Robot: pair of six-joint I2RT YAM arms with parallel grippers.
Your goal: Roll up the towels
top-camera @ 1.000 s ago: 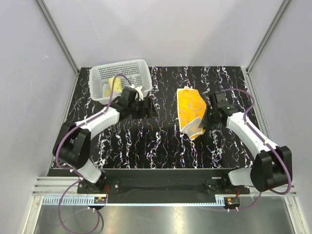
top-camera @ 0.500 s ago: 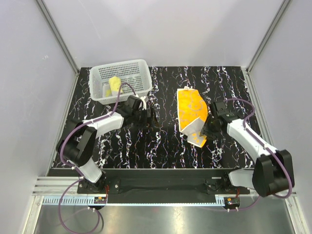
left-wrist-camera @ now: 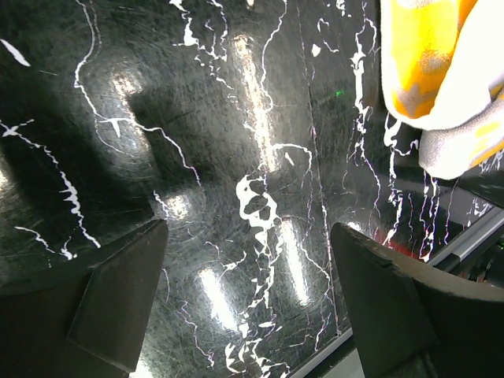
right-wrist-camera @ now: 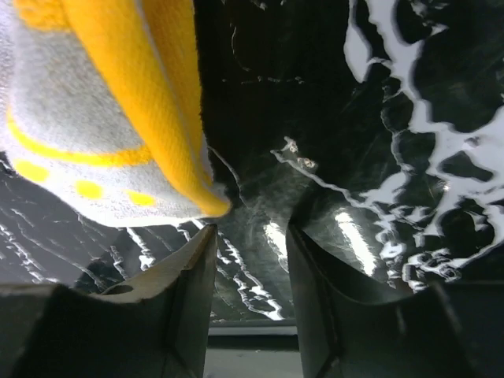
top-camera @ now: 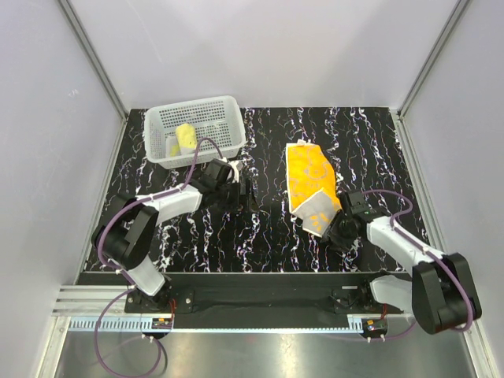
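Orange towel (top-camera: 309,179): lies flat on the table (top-camera: 268,236), right of centre in the top view, with its long side running up and down the frame. The orange face with thin white lines is up.
Orange towel, lower end: folded back over itself, so the paler back with orange marks faces up. This flap sits at the towel's lower right corner.
Yellow towel (top-camera: 185,137): a small bunched lump inside the basket (top-camera: 234,126), in the upper left of the top view, toward the basket's left half.
Basket: white mesh, standing on the table's upper left corner, well apart from the orange towel.
Right hand (top-camera: 335,231): low over the table just below and right of the folded flap, in the lower right part of the top view.
Right hand, state: in its own wrist view the right hand (right-wrist-camera: 248,291) has its jaws parted with a modest gap, and bare table shows between them. They pinch nothing.
Right hand and towel: the corner of the orange towel (right-wrist-camera: 118,118) hangs in the upper left of that view and ends just above the tip of the left-side jaw. It is not between the jaws.
Left hand (top-camera: 242,192): left of centre in the top view, below the basket's right corner and apart from both towels.
Left hand, state: in its wrist view the left hand (left-wrist-camera: 252,307) is spread wide over bare table and holds nothing.
Left wrist view, towel: the folded end of the orange towel (left-wrist-camera: 425,71) fills the upper right corner, clear of both jaws.
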